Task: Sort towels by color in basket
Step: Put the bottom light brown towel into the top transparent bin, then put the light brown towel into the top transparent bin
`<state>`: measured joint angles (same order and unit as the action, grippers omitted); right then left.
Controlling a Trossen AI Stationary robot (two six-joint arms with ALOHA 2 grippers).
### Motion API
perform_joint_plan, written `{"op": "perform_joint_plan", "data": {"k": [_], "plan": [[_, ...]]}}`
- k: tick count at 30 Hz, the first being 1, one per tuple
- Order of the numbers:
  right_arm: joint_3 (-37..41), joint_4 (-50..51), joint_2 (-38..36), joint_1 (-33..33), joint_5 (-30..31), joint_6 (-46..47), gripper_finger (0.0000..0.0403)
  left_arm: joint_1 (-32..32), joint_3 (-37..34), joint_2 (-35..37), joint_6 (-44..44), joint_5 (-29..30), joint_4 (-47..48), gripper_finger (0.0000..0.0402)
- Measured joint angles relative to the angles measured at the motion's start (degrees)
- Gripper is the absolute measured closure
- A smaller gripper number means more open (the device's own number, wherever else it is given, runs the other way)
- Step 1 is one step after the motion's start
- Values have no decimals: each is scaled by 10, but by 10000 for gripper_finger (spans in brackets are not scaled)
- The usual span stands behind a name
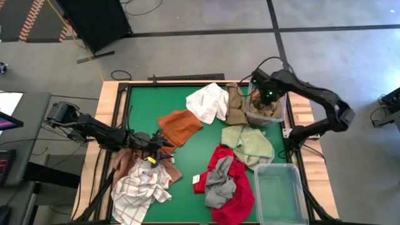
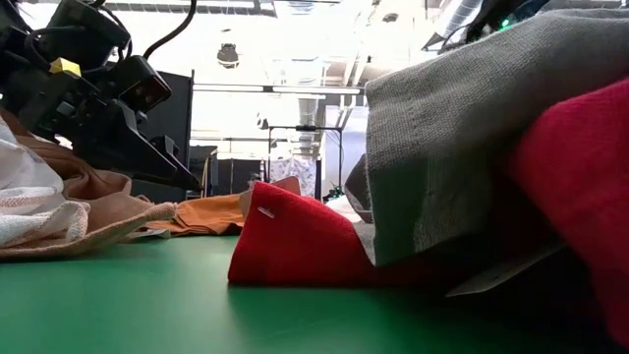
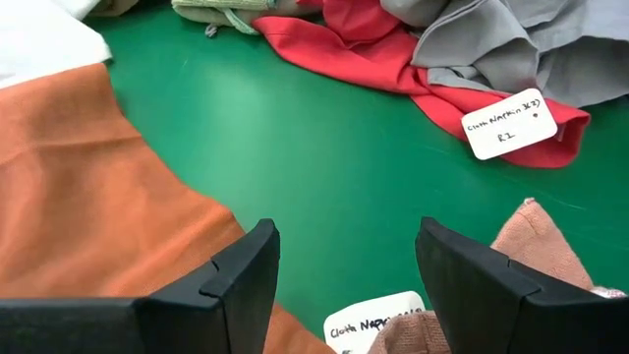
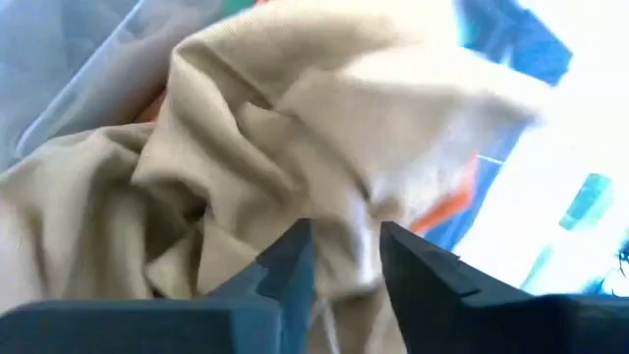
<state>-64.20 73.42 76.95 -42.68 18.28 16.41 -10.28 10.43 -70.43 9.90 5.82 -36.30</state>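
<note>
Several towels lie spread on the green table: white, rust orange, pale green, red with grey lying on it, checked and brown. A tan towel lies bunched in the far clear bin, another towel on the table beside the bin's left wall. My right gripper hangs over that bin, pointing steeply down, fingers apart. My left gripper is open low over bare table between the rust orange towel and the brown one. My right gripper's fingers stand apart just above the tan towel's bunched folds in the bin. Whether they touch the cloth cannot be told from the blurred wrist view.
A second clear bin stands at the near right corner with nothing in it. White paper tags lie by the red and brown towels. Wooden rails frame the table. Bare green surface lies between the orange and red towels.
</note>
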Motion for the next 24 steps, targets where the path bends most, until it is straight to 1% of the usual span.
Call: {"op": "perform_joint_plan", "data": {"k": [4, 7, 11, 13, 18, 24], "plan": [[-25, 9, -44, 2, 0, -4, 214, 0, 0, 0, 0, 6, -2, 173], [-47, 6, -71, 17, 0, -13, 193, 0, 0, 0, 0, 7, -4, 173], [-71, -15, -94, 52, -3, -34, 173, 0, 0, 0, 4, 9, -4, 173], [-77, -41, -97, 76, -14, -50, 167, 0, 0, 0, 4, 9, -4, 173], [-78, -131, -86, 145, -66, -87, 162, 0, 0, 0, 4, 11, -5, 173], [-78, -207, -23, 220, -67, -137, 162, 0, 0, 0, 4, 13, -4, 173]]}}
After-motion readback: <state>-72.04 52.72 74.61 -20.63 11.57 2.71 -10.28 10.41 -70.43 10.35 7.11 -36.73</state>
